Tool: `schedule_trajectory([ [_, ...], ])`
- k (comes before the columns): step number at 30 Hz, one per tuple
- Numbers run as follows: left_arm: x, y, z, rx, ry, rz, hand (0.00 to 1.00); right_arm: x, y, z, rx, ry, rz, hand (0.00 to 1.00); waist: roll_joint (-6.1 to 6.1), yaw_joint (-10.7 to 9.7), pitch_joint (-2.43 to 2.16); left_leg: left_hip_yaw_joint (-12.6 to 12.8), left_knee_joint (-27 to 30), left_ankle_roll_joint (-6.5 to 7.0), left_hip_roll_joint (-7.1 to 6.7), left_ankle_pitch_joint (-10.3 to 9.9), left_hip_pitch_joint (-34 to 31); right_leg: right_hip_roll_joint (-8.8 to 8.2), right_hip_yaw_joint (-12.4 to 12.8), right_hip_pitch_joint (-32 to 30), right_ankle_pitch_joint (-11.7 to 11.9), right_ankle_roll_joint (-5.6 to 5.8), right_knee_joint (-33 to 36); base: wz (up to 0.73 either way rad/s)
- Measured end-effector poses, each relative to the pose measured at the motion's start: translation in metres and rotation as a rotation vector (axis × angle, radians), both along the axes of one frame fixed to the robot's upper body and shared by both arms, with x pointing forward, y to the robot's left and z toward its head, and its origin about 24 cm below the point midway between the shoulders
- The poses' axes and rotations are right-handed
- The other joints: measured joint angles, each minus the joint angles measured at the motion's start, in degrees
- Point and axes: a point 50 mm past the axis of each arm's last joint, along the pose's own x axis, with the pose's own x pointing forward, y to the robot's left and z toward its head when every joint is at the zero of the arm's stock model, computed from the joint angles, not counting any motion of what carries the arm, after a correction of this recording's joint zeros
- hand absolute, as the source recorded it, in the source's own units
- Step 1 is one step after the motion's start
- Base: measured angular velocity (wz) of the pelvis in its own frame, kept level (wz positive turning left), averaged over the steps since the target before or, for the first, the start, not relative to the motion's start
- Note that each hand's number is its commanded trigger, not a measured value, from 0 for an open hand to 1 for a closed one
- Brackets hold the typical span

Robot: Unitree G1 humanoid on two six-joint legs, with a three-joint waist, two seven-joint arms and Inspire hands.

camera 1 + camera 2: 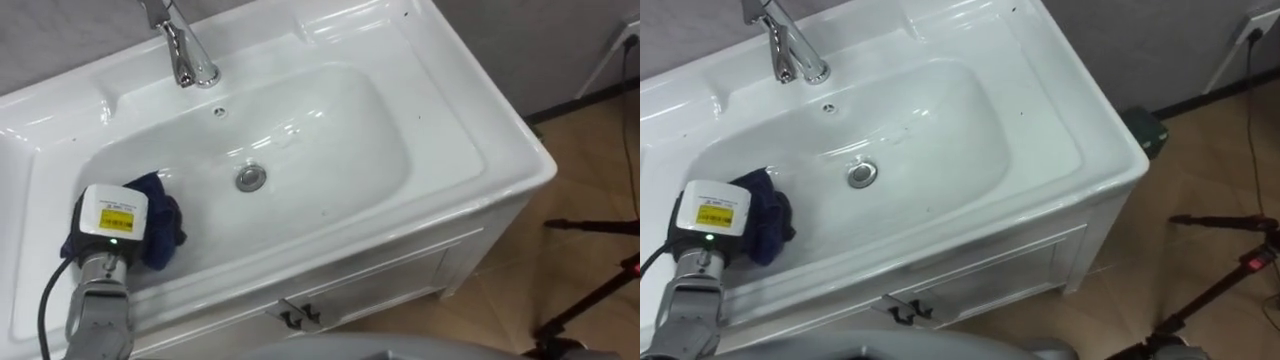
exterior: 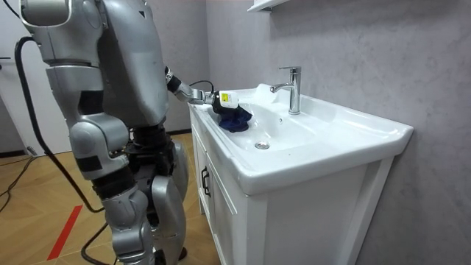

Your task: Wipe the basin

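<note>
The left hand [image 1: 112, 215] rests on a crumpled dark blue cloth [image 1: 162, 228] against the left wall of the white basin [image 1: 340, 110]. Its fingers are hidden by the cloth, so I cannot tell the grip. The drain [image 1: 251, 178] sits to the hand's right and the tap [image 1: 185, 55] beyond it. The room view shows the robot standing upright before the white cabinet [image 2: 228, 213].

The head camera looked steeply down from close above the front edge of the basin [image 1: 470, 110], facing the wall [image 1: 50, 35], with the tap [image 1: 180, 55] at the top and the cabinet [image 1: 380, 270] front at the bottom. Its two eyes shared basin, tap and drain [image 1: 251, 178], all set slightly further left in the right eye. The room camera stood farther back, seemingly at about counter height off the basin's right end, looking along it toward the robot, and shared the same tap and drain
</note>
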Motion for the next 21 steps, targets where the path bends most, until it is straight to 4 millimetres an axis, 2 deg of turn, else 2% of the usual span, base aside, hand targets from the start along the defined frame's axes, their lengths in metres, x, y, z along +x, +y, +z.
schedule_trajectory([
  [2,-0.001,0.000,-0.001,0.000,0.007,0.002,1.00,-0.006,0.002,-0.001,0.003,0.019,-0.013,0.00,-0.10,-0.38,0.08,0.01,-0.20,-0.15,0.08,0.09,0.54,0.04,-0.06,0.41,0.00,0.00,0.25,0.05],
  [6,0.002,-0.003,-0.002,0.012,0.019,0.049,1.00,-0.019,0.007,-0.005,0.013,0.041,-0.044,0.00,-0.73,-2.44,0.56,0.14,-0.22,-0.24,0.08,0.04,1.11,-0.09,-0.90,1.35,-0.02,0.03,-0.10,0.09],
  [11,0.006,-0.006,-0.004,0.007,0.029,0.103,1.00,-0.028,0.010,-0.006,0.013,0.035,-0.116,0.00,-1.66,-3.95,1.05,0.37,0.23,-0.31,-0.06,0.06,0.96,-0.26,-0.05,0.44,-0.28,0.12,0.28,-0.03],
  [14,0.012,-0.006,-0.003,-0.005,0.028,0.136,1.00,-0.034,0.015,-0.008,0.025,0.049,-0.153,0.00,-2.42,-5.29,1.31,1.99,0.26,-0.65,-0.10,0.29,0.67,-0.42,0.18,-0.23,-0.68,0.25,1.15,0.08],
  [18,0.019,-0.005,-0.001,-0.024,0.007,0.180,1.00,-0.039,0.018,-0.009,0.039,0.074,-0.174,0.00,-2.93,-5.97,1.32,3.42,0.28,-1.09,-0.10,0.58,-0.65,-0.55,0.47,-2.18,-0.71,0.16,2.01,-0.02],
  [20,0.030,-0.008,0.000,-0.062,-0.016,0.218,1.00,-0.043,0.020,-0.010,0.045,0.097,-0.180,0.00,-3.32,-5.97,1.37,3.67,0.24,-1.30,-0.09,0.72,-1.41,-0.56,0.45,-3.02,-0.62,0.10,2.19,0.00],
  [21,0.036,-0.011,0.000,-0.082,-0.028,0.234,1.00,-0.046,0.023,-0.011,0.055,0.103,-0.197,0.00,-3.94,-6.31,1.36,3.87,0.25,-1.49,-0.09,0.85,-1.87,-0.57,0.47,-3.51,-0.55,0.02,2.20,0.00],
])
